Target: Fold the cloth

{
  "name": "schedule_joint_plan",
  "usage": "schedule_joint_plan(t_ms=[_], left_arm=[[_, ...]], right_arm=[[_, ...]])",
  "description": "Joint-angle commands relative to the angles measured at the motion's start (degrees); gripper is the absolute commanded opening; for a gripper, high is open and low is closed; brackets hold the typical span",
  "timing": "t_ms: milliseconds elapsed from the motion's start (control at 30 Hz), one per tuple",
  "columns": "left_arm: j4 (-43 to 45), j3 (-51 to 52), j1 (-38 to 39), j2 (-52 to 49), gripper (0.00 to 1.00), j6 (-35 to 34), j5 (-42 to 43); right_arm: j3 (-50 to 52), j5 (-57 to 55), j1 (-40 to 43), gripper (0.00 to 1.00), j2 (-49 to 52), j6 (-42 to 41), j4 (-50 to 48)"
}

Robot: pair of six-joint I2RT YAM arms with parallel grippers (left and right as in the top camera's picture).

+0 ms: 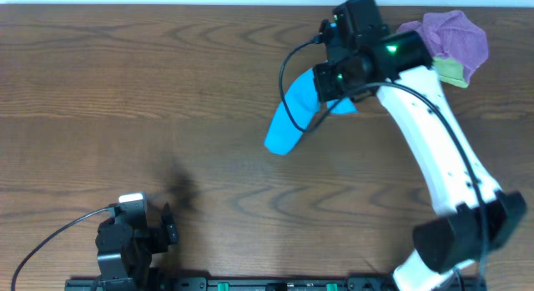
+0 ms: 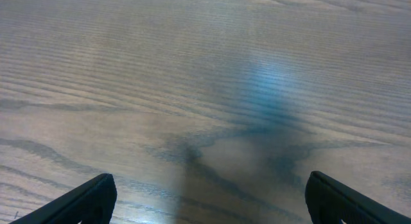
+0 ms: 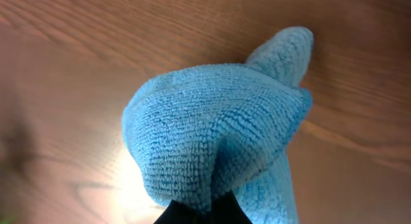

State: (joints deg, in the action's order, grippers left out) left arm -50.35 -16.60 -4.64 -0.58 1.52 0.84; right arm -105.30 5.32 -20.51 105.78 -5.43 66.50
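Observation:
The cloth (image 1: pixel 288 124) is a bright turquoise-blue piece of textured fabric, bunched and hanging in a drooping fold above the table right of the middle. My right gripper (image 1: pixel 327 95) is shut on its upper end. In the right wrist view the cloth (image 3: pixel 212 134) fills the middle and billows out from the pinched black fingertips (image 3: pixel 192 214) at the bottom edge. My left gripper (image 1: pixel 171 228) sits near the front left edge, far from the cloth. Its fingers (image 2: pixel 90 198) stand wide open over bare wood.
A purple cloth (image 1: pixel 455 37) lies crumpled at the back right corner with a yellow-green cloth (image 1: pixel 450 72) tucked under its front side. My white right arm (image 1: pixel 434 149) reaches across the right part of the brown wooden table (image 1: pixel 125 91).

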Motion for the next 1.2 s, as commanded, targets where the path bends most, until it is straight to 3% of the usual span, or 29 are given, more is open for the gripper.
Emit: schedule_joint_plan(t_ms=[0, 300, 633, 667, 700, 733, 767, 800, 1167], left_arm=[[-1.84, 2.32, 0.28, 0.37, 0.95, -0.24, -0.87], [-1.84, 2.32, 0.28, 0.37, 0.95, -0.24, -0.87], [-1.84, 2.32, 0.28, 0.37, 0.95, -0.24, -0.87], [-1.84, 2.32, 0.28, 0.37, 0.95, -0.24, -0.87], [-1.84, 2.32, 0.28, 0.37, 0.95, -0.22, -0.87], [-1.84, 2.32, 0.28, 0.37, 0.95, -0.24, -0.85], [-1.84, 2.32, 0.28, 0.37, 0.95, -0.22, -0.87], [-1.84, 2.32, 0.28, 0.37, 0.95, -0.24, -0.85], [-1.84, 2.32, 0.28, 0.37, 0.95, -0.22, -0.85]], right_arm=[[-0.61, -0.81, -0.55, 0.01, 4.7, 1.29, -1.99], [-0.61, 0.5, -0.57, 0.01, 14.88, 3.69, -15.63], [-0.61, 5.64, -1.68, 0.01, 22.49, 4.22, -37.9], [-0.61, 5.64, -2.12, 0.05, 22.91, 4.22, -39.87], [-0.61, 5.57, -2.51, 0.18, 23.47, 4.24, -41.53], [-0.61, 5.35, -3.02, 0.43, 23.78, 4.24, -43.65], [-0.61, 4.37, -3.54, 0.85, 24.28, 4.24, -45.55], [-0.61, 3.26, -4.0, 0.99, 24.33, 4.24, -46.8], [-0.96, -4.72, -5.29, 0.99, 21.05, 3.02, -47.28]])
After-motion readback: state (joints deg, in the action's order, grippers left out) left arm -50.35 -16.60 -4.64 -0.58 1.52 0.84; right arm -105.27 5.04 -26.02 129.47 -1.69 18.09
